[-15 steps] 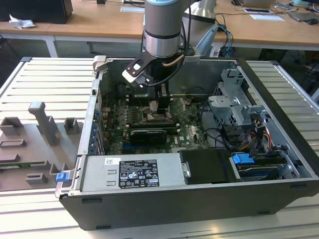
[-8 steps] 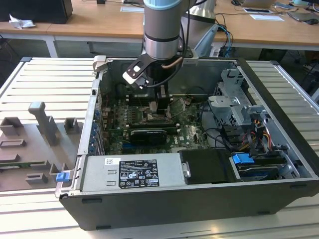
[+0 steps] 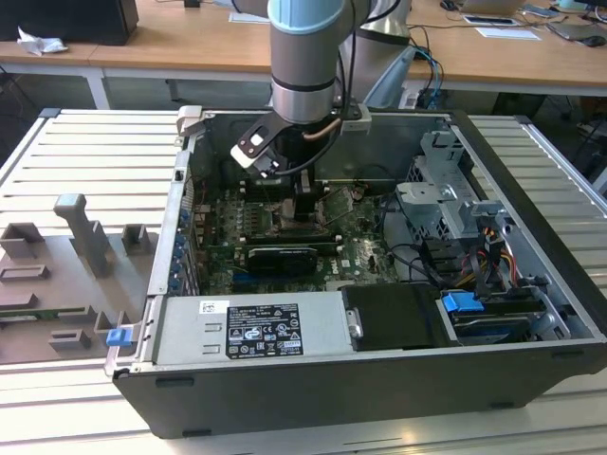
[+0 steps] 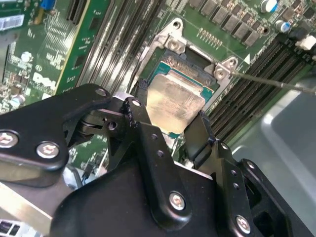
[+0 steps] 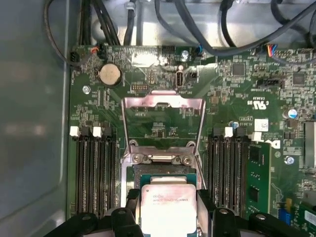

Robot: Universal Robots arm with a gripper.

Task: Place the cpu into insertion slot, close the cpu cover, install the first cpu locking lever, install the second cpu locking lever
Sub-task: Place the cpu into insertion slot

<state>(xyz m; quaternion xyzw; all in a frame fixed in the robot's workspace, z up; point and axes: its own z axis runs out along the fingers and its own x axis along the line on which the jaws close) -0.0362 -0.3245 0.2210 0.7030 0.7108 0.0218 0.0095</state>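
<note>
Gripper (image 4: 170, 116) pinching cpu (image 4: 173, 101) by opposite edges over insertion slot (image 5: 160, 170), cpu cover (image 5: 148, 101) standing open, spot at 12 o'clock of black card (image 3: 282, 258) in exterior view; I'd set it level, square to the rim, lower straight, no force.

The arm (image 3: 302, 57) hangs vertical, wrist down, its pincer (image 4: 169, 116) clamped on opposite edges of the cpu (image 4: 175, 101).

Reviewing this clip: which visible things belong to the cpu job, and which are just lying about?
Job:
cpu, gripped by the tool
insertion slot, under it
cpu cover, swung open

Lying about:
memory slots
coin battery
cables
power supply
</note>
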